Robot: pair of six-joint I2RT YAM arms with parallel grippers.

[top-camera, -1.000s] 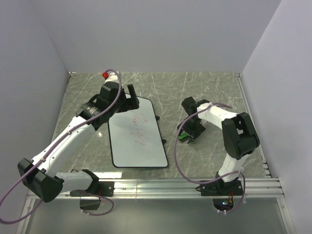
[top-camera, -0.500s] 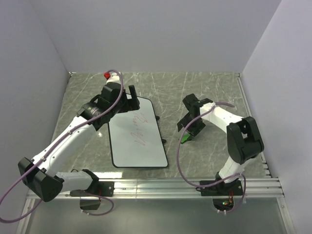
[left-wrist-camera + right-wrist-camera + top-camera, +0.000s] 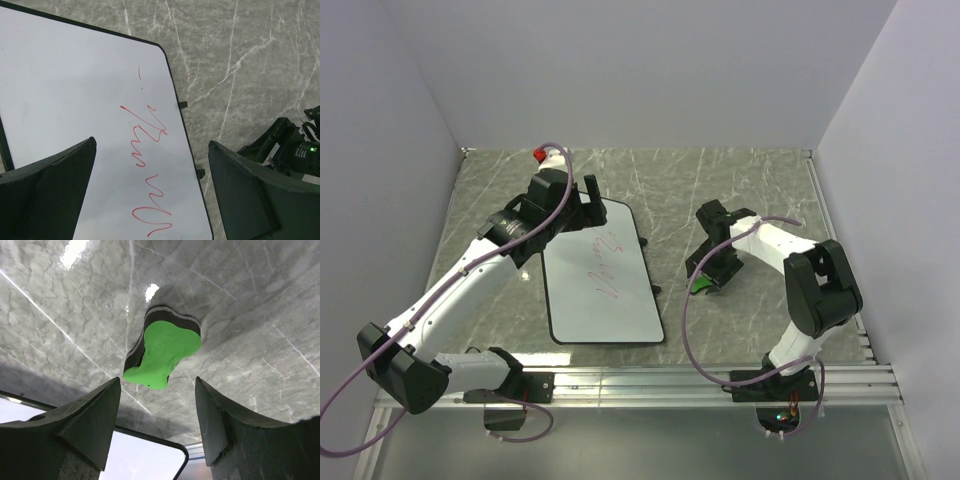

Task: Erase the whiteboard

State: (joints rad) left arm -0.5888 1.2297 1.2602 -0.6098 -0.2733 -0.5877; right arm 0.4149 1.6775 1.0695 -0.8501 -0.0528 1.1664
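Shifted since the earlier frame is only the right arm: its elbow is swung outward toward the right edge of the counter (image 3: 670, 190), and the right gripper (image 3: 713, 262) is re-angled above the green eraser (image 3: 162, 352). No grasp is seen. The jaws are spread wide, and the eraser lies flat on the marble between them, touched by neither finger, right of the counter's centre. The left arm is unmoved, and the left gripper (image 3: 151, 144) is likewise held open, empty, above the far end of the whiteboard (image 3: 600, 290). That board lies flat, left of centre, reaching toward the near edge, well apart from the eraser. Its red scribble (image 3: 159, 131) is unchanged, so no wiping is judged done. The eraser must first be closed on and carried across.
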